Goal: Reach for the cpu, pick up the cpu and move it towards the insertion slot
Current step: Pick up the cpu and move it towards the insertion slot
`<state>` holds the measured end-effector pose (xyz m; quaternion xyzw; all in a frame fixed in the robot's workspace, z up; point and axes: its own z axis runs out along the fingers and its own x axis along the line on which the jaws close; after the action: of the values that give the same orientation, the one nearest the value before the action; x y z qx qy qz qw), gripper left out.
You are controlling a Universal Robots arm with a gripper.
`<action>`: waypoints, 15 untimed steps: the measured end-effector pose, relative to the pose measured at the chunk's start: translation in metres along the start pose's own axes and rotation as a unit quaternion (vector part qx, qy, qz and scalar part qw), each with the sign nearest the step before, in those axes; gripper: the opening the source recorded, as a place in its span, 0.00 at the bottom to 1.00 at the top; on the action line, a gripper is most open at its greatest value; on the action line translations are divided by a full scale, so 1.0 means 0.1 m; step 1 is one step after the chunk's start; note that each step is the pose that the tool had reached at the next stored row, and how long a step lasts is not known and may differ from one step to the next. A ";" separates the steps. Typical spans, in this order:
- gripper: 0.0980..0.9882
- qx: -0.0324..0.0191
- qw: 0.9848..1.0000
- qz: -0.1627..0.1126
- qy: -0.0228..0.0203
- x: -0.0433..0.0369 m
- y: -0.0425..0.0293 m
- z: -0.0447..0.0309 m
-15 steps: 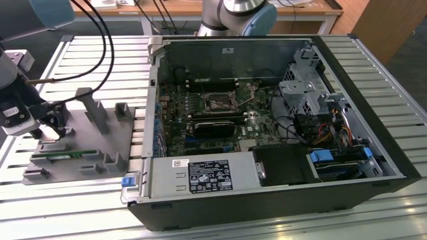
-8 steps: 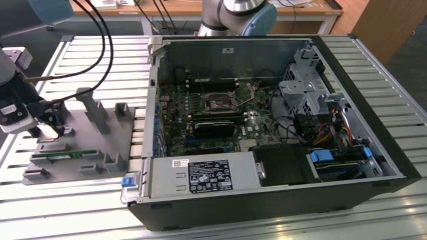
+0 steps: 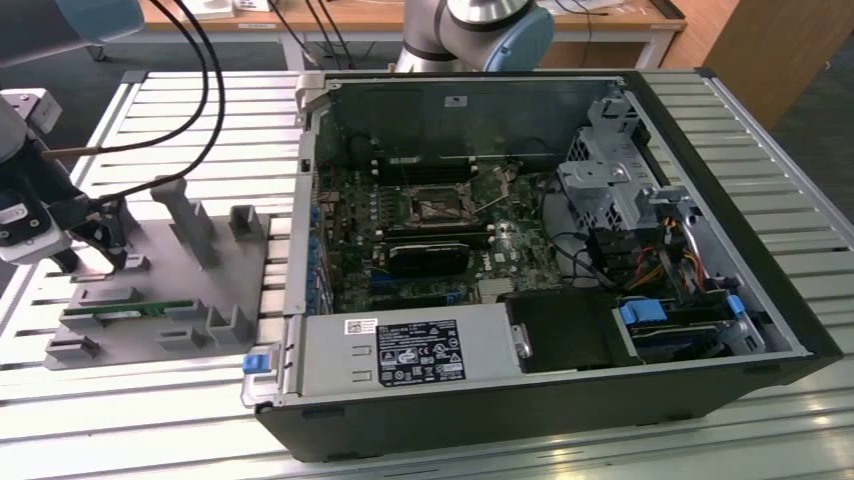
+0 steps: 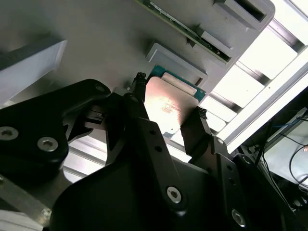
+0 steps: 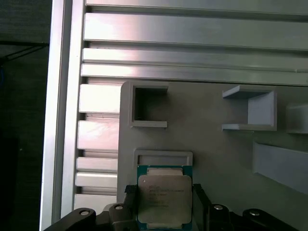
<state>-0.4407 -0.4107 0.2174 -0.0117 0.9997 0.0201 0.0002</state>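
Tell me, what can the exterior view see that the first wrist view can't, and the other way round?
Exterior view: the open computer case with the insertion slot inside, and a green memory stick. First wrist view: the cpu, silvery on top, seen up close. Both: the grey holder tray, the slatted metal table, and the gripper at the tray.

Arm (image 3: 474, 25): rounded joint housings were silver-grey, with a pale blue end cap. Wrist section (image 3: 27, 225): the casing was white and light grey. Black cables (image 3: 211, 75) ran in loops to the wrist. Gripper (image 4: 169, 96): its body was matte black, built of angular plates and links, which were fastened with silver socket-head screws (image 4: 47, 143).
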 end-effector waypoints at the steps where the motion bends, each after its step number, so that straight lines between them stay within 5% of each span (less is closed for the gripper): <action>1: 0.50 0.000 1.000 0.000 0.000 0.000 0.000 -0.009; 15: 0.50 0.000 1.000 0.000 0.000 0.000 0.005 -0.120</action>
<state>-0.4407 -0.4107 0.2294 -0.0117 0.9997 0.0201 0.0002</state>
